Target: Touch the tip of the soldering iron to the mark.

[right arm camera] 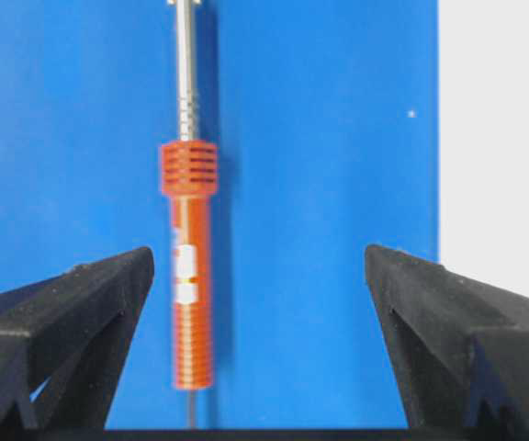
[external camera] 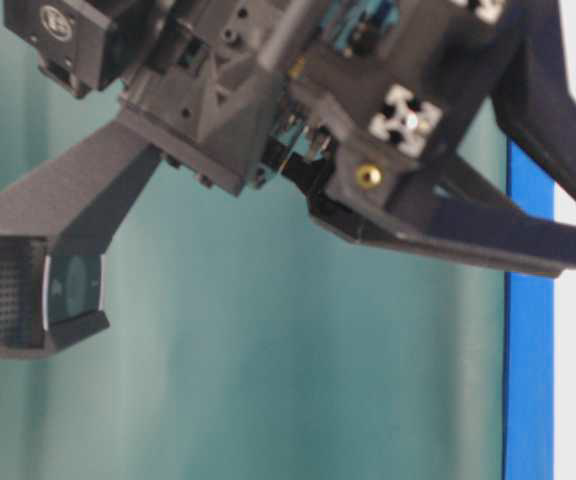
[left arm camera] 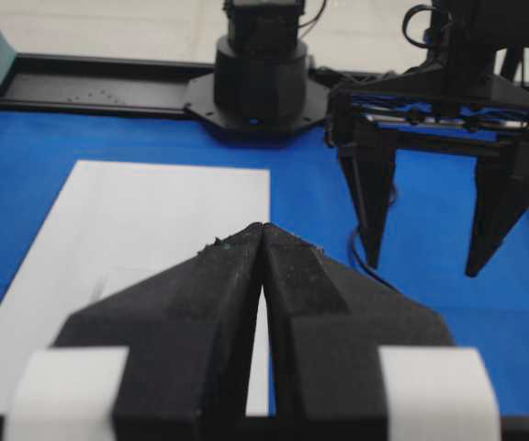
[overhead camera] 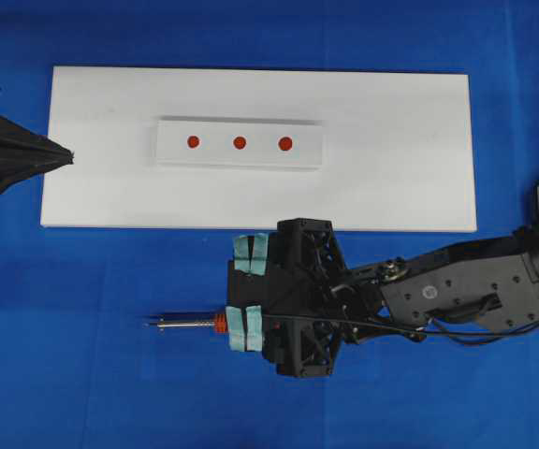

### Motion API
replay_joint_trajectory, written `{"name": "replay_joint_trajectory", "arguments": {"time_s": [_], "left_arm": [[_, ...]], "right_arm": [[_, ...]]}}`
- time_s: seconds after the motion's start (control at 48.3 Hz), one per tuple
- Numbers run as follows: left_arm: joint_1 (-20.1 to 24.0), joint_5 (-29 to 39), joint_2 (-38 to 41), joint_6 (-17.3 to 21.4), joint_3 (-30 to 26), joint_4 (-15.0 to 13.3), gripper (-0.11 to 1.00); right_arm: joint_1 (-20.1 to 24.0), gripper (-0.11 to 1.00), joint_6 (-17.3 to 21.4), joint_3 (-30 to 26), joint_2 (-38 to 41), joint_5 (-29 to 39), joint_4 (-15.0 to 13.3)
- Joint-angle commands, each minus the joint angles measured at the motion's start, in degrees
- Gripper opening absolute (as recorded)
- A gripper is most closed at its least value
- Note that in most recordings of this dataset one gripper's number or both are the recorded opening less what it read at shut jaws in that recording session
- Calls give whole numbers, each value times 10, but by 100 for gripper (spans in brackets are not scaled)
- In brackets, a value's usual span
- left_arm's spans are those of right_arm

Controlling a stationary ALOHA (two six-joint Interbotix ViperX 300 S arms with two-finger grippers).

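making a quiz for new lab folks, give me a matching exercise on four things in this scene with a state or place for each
Things:
1. soldering iron
2. right gripper
3. left gripper
4. red dots

States or places:
A. shut, at the board's left end
B. open, above the handle
C. lying on the blue cloth
D. in a row on the white strip

Pairs: 1-C, 2-B, 3-A, 4-D

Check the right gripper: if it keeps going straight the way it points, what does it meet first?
Likely the soldering iron: the right gripper is open above it, the handle lying nearer one finger than centred. Its height above the blue mat is unclear.
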Motion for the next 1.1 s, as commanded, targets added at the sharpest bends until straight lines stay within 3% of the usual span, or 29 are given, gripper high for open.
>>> {"name": "replay_joint_trajectory", "arguments": {"time_s": [0.0, 0.435, 0.684, 1.077], "left_arm": [[-1, -3, 3, -2, -5, 1, 0], [-1, -3, 3, -4, -4, 1, 0], [-1, 3, 3, -4, -5, 1, 0], [-1, 6, 2, -3, -5, 1, 0]], "right_arm": [[-18, 84, -2, -8, -20, -1, -11], [-161, 84, -91, 18, -40, -23, -6], [-166, 84, -94, 58, -85, -37, -5], [-174, 84, -95, 207, -294, -87, -16]]}}
